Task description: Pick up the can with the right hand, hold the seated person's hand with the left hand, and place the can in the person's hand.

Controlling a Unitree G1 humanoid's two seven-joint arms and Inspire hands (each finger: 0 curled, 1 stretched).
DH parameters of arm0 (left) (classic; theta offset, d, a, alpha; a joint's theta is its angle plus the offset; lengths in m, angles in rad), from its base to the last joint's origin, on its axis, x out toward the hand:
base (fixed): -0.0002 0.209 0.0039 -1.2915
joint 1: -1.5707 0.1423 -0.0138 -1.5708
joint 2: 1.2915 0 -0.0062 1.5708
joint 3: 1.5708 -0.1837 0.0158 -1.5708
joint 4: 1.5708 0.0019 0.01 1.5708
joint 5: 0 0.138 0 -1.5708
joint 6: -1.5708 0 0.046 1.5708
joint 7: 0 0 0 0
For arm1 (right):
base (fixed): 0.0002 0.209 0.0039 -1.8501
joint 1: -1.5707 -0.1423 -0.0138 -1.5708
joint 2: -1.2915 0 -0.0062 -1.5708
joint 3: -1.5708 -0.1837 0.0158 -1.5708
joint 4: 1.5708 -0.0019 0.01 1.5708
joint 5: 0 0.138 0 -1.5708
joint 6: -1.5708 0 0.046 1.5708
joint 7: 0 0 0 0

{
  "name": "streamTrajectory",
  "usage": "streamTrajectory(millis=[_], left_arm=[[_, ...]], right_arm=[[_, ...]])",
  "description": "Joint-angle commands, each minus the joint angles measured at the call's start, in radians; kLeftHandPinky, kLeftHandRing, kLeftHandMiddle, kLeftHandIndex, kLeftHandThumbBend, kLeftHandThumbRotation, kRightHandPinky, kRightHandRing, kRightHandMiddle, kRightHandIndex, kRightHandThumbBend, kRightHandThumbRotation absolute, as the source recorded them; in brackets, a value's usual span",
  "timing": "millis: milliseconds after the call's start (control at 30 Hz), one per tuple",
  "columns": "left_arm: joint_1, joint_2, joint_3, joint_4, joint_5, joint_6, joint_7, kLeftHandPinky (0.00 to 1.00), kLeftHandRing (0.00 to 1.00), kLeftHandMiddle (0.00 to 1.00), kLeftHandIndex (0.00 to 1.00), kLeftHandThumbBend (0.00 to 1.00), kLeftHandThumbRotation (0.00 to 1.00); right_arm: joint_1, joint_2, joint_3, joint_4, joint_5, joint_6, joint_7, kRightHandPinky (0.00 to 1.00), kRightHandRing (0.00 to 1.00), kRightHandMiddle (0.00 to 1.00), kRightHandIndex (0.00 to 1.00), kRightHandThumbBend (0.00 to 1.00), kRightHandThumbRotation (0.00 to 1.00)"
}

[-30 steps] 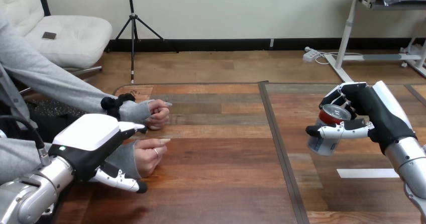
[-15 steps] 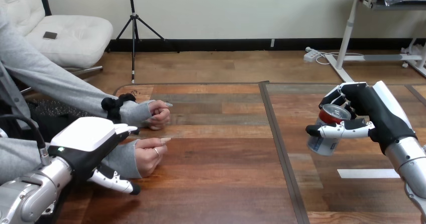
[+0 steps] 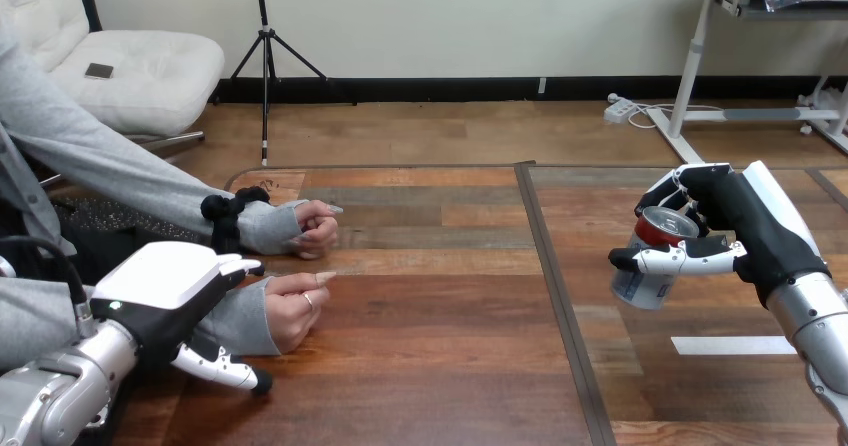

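A right robot hand near the right edge of the table is clasped round a can, holding it tilted above the wood. Near the left edge, the left robot hand sits over the sleeved wrist of the person's nearer hand, which lies in a loose fist. It does not grip that wrist. The can is well apart from the person. Likely risks: the fist offers no open palm, so the can may drop and roll, or the tilted can may slip during the carry across the table.
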Motion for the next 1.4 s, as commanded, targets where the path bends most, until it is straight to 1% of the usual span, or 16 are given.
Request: streamTrajectory(millis=[0, 233, 433, 633, 833, 1000, 1200, 1367], left_arm=[[-0.085, 0.029, -0.015, 0.019, 0.000, 0.005, 0.041, 0.79, 0.87, 0.91, 0.88, 1.00, 0.56], [-0.093, 0.038, -0.033, 0.032, 0.013, 0.026, 0.044, 0.79, 0.87, 0.90, 0.88, 1.00, 0.56], [-0.097, 0.047, -0.044, 0.033, 0.020, 0.041, 0.034, 0.80, 0.88, 0.91, 0.89, 1.00, 0.56], [-0.103, 0.055, -0.059, 0.041, 0.028, 0.052, 0.032, 0.80, 0.88, 0.91, 0.89, 1.00, 0.56], [-0.106, 0.058, -0.064, 0.057, 0.019, 0.046, 0.048, 0.80, 0.87, 0.90, 0.88, 1.00, 0.53], [-0.107, 0.064, -0.067, 0.066, 0.017, 0.033, 0.062, 0.78, 0.84, 0.87, 0.86, 1.00, 0.51], [-0.106, 0.065, -0.061, 0.059, 0.008, 0.041, 0.048, 0.76, 0.81, 0.84, 0.84, 1.00, 0.49], [-0.107, 0.065, -0.057, 0.058, -0.008, 0.045, 0.030, 0.75, 0.79, 0.82, 0.82, 1.00, 0.45]], right_arm=[[-0.045, -0.010, -0.022, -0.035, 0.029, -0.024, -0.005, 0.24, 0.29, 0.36, 0.43, 0.82, 0.00], [-0.042, -0.008, -0.025, -0.045, 0.038, -0.021, 0.003, 0.26, 0.31, 0.38, 0.43, 0.81, 0.00], [-0.042, -0.013, -0.019, -0.044, 0.026, -0.029, -0.007, 0.23, 0.28, 0.35, 0.43, 0.82, 0.00], [-0.044, -0.013, -0.019, -0.042, 0.027, -0.028, -0.004, 0.25, 0.30, 0.37, 0.43, 0.82, 0.00], [-0.043, -0.012, -0.020, -0.043, 0.030, -0.024, -0.002, 0.22, 0.26, 0.34, 0.43, 0.82, 0.00], [-0.042, -0.011, -0.023, -0.042, 0.035, -0.026, 0.002, 0.22, 0.27, 0.35, 0.43, 0.82, 0.00], [-0.042, -0.010, -0.026, -0.042, 0.041, -0.027, 0.008, 0.24, 0.29, 0.37, 0.43, 0.81, 0.00], [-0.041, -0.009, -0.028, -0.043, 0.047, -0.024, 0.013, 0.25, 0.30, 0.38, 0.43, 0.81, 0.00]])
